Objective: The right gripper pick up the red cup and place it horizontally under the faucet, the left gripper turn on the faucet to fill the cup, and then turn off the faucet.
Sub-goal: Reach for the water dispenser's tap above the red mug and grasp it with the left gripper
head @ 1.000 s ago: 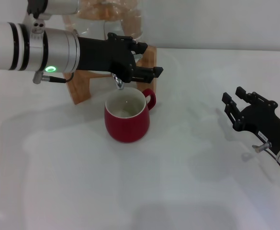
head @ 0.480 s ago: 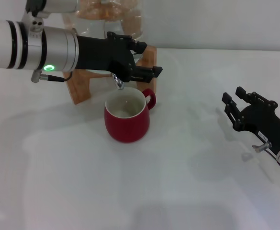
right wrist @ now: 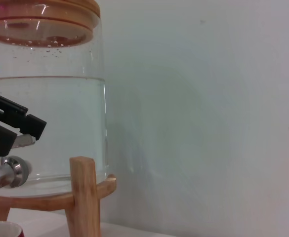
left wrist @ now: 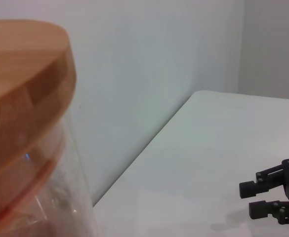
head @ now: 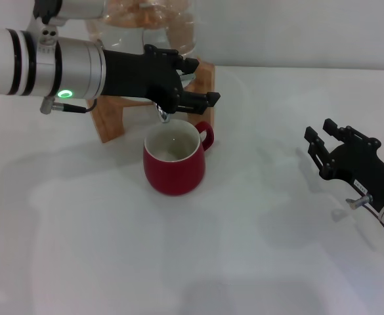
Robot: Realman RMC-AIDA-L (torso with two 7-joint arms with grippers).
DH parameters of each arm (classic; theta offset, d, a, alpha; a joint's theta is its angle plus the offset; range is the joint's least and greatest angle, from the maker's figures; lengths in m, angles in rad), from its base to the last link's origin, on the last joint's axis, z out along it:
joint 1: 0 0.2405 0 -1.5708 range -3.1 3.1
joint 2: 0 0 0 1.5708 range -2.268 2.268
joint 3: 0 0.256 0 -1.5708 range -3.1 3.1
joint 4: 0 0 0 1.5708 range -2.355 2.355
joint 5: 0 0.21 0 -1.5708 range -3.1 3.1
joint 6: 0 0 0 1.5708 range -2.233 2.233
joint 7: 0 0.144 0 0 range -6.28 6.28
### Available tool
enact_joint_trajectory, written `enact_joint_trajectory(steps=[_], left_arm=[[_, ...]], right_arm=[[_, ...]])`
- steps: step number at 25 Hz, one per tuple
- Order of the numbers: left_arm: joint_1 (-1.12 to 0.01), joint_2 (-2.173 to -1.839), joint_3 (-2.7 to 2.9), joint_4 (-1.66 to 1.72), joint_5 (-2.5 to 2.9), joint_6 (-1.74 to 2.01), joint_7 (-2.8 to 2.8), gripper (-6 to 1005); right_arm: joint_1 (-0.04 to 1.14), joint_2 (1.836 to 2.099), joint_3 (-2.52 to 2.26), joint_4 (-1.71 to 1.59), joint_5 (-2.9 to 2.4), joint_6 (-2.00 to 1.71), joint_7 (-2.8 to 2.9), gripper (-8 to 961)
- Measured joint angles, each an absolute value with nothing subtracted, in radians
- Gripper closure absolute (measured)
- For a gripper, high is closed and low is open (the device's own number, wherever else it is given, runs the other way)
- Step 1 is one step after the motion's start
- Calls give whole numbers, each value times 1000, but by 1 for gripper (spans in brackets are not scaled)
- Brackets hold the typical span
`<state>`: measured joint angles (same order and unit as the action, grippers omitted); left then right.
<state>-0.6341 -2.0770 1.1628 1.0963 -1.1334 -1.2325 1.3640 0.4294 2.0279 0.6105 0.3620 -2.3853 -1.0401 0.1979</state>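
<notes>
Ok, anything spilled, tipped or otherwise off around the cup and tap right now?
Nothing stands out. The red cup stands upright under the faucet, with no puddle visible on the table. The left gripper is at the faucet; the right gripper sits open, off to the right.

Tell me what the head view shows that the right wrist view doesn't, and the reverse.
Only the head view shows the whole red cup upright under the faucet, the right hand open and apart on the table, and the left arm's green light.
Only the right wrist view shows the dispenser's water level and wooden lid.
Both show the left hand at the faucet and the wooden stand.
</notes>
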Motion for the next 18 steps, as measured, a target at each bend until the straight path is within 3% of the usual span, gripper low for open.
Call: enact_joint_trajectory(steps=[18], left_arm=[[-646, -2077, 1163, 1073, -1133, -1221, 1402, 240]], right_arm=[[430, 2028, 610, 374, -2387, -1039, 198, 591]])
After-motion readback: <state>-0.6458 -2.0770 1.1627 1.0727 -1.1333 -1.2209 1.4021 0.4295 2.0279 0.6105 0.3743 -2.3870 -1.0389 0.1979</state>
